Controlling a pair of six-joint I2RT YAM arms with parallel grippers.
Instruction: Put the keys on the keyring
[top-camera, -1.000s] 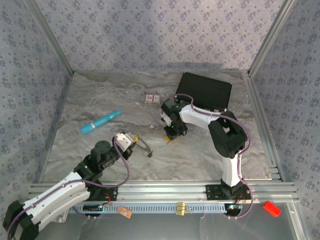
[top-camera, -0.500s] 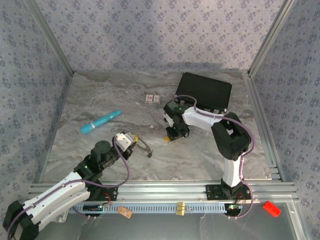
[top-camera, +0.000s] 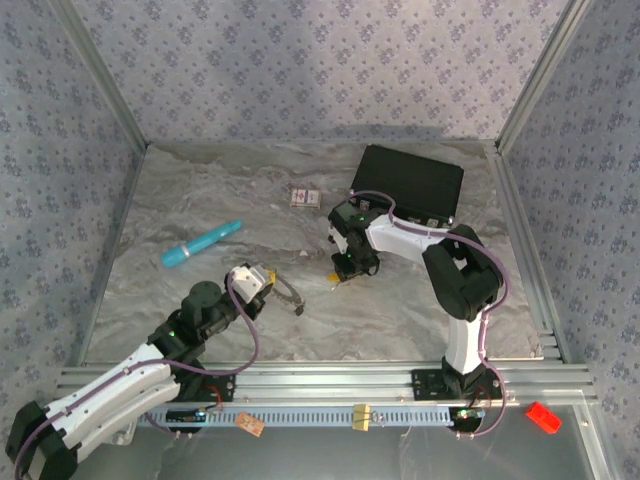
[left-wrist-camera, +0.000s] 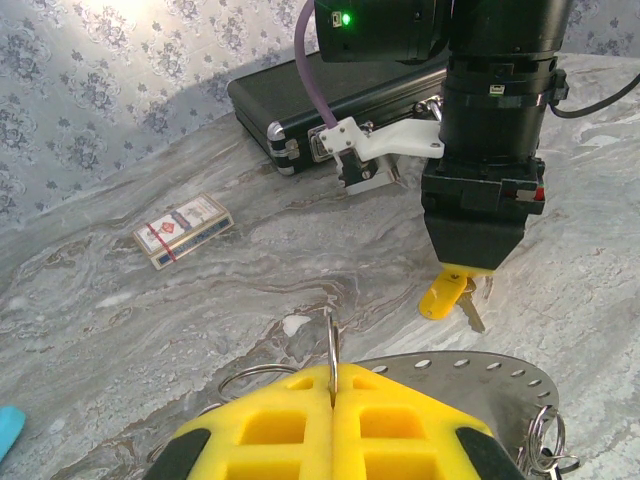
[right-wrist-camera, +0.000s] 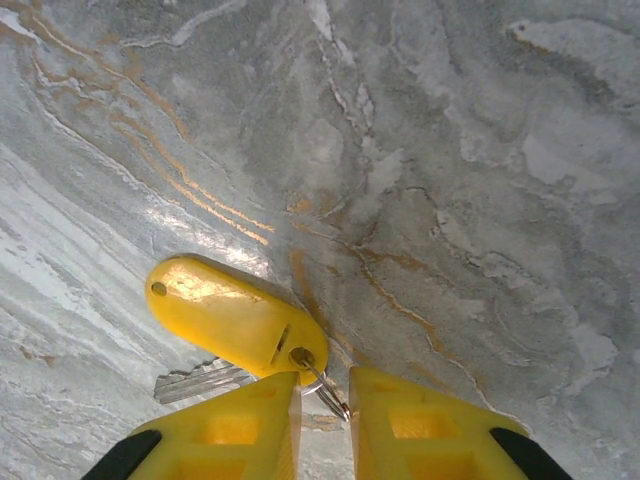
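Observation:
My left gripper (left-wrist-camera: 333, 385) is shut on the keyring (left-wrist-camera: 331, 340), a thin silver ring standing on edge between the yellow fingers. A perforated silver plate (left-wrist-camera: 470, 375) and small rings (left-wrist-camera: 545, 440) lie beside it. From above, the keyring (top-camera: 290, 295) hangs off my left gripper (top-camera: 272, 286). The keys lie mid-table: a yellow-headed tag (right-wrist-camera: 225, 315) over a silver key (right-wrist-camera: 195, 380), joined by a small split ring (right-wrist-camera: 325, 390). My right gripper (right-wrist-camera: 325, 400) points straight down, its fingers narrowly apart around that split ring. Above, it (top-camera: 345, 270) partly covers the keys (top-camera: 337, 278).
A black case (top-camera: 408, 183) lies at the back right, close behind the right arm. A red-and-white box (top-camera: 306, 196) sits left of it. A teal pen-like stick (top-camera: 201, 244) lies at the left. Metal frame rails border the table.
My right gripper shifted slightly over the keys and its fingers opened slightly around the small split ring. The left arm and the keyring have not moved.

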